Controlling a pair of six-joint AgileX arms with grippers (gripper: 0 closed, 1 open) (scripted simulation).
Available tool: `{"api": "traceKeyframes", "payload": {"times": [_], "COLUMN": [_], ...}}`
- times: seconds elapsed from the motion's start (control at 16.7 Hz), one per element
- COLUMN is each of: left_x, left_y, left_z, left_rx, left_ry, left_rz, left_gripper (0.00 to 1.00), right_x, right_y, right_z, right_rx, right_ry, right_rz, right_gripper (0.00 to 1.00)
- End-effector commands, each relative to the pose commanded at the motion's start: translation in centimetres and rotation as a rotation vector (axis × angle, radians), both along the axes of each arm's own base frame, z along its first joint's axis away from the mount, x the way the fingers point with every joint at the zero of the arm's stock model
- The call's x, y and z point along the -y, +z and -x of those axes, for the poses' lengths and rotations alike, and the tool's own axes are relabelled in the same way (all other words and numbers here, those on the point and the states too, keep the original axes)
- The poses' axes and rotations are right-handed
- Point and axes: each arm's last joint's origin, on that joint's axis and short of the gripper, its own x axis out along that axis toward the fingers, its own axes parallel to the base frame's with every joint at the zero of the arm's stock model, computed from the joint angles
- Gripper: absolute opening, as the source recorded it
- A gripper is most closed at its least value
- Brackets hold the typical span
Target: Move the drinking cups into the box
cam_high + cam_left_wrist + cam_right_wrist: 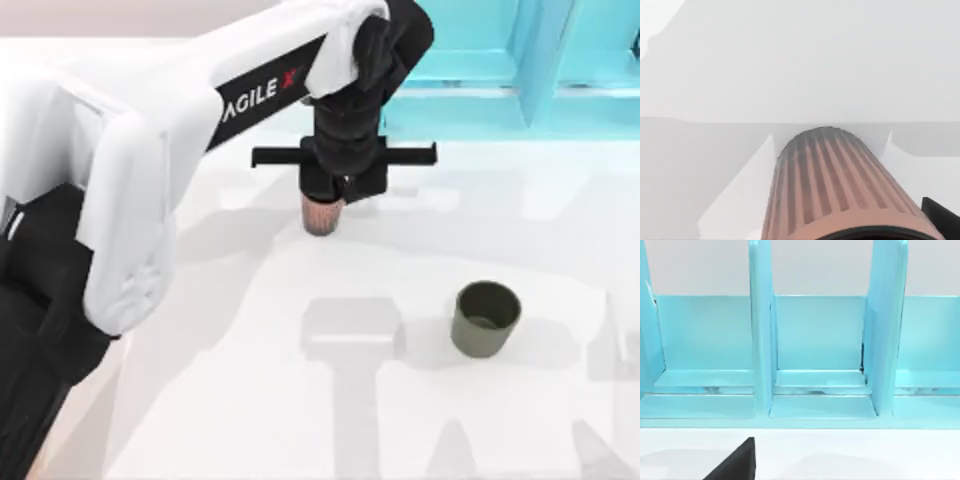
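The left tool (322, 196) is reaching over the far middle of the desk (300, 420), its fingers closing on the ribbed copper-brown tumbler (322, 215), which is hanging upright beneath it; whether the base is touching the desk is unclear. Neither cup is lying in a box as yet. The olive-grey cup (486, 318) is standing untouched on the near right, well apart. The cyan shelf frame (520, 70) is looming just beyond the tumbler.

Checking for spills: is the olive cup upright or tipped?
Upright: the olive cup stands on the table, mouth upward, apart from the left gripper.
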Motion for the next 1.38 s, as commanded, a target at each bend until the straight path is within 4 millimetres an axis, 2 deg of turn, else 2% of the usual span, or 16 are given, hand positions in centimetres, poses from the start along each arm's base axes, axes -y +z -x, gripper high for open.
{"api": "traceKeyframes", "payload": {"times": [0.3,0.42,0.54,0.72,0.84,0.96,1.2,1.26,1.38], "left_x": [0.1,-0.6,-2.6,-6.6,-8.9,-9.9,-9.8,-10.4,-13.2], "left_y": [0.0,0.6,2.7,7.2,9.3,10.0,10.1,10.3,11.1], "left_z": [0.1,0.0,-0.4,-0.4,-0.2,-0.1,0.0,0.0,0.2], "left_rx": [0.0,-0.003,-0.004,0.006,0.005,0.0,0.003,0.0,-0.017], "left_ry": [-0.005,-0.003,-0.001,-0.001,-0.003,-0.005,-0.009,-0.01,-0.011], "left_rz": [-0.001,-0.003,-0.003,0.004,0.002,-0.001,-0.002,-0.004,-0.009], "left_gripper": [0.0,0.0,0.0,0.0,0.0,0.0,0.0,0.0,0.0], "right_x": [0.0,0.0,0.0,0.0,0.0,0.0,0.0,0.0,0.0], "right_y": [0.0,0.0,0.0,0.0,0.0,0.0,0.0,0.0,0.0], "right_z": [0.0,0.0,0.0,0.0,0.0,0.0,0.0,0.0,0.0], "right_rx": [0.0,0.0,0.0,0.0,0.0,0.0,0.0,0.0,0.0], "right_ry": [0.0,0.0,0.0,0.0,0.0,0.0,0.0,0.0,0.0], "right_rz": [0.0,0.0,0.0,0.0,0.0,0.0,0.0,0.0,0.0], "right_gripper": [1.0,1.0,1.0,1.0,1.0,1.0,1.0,1.0,1.0]}}
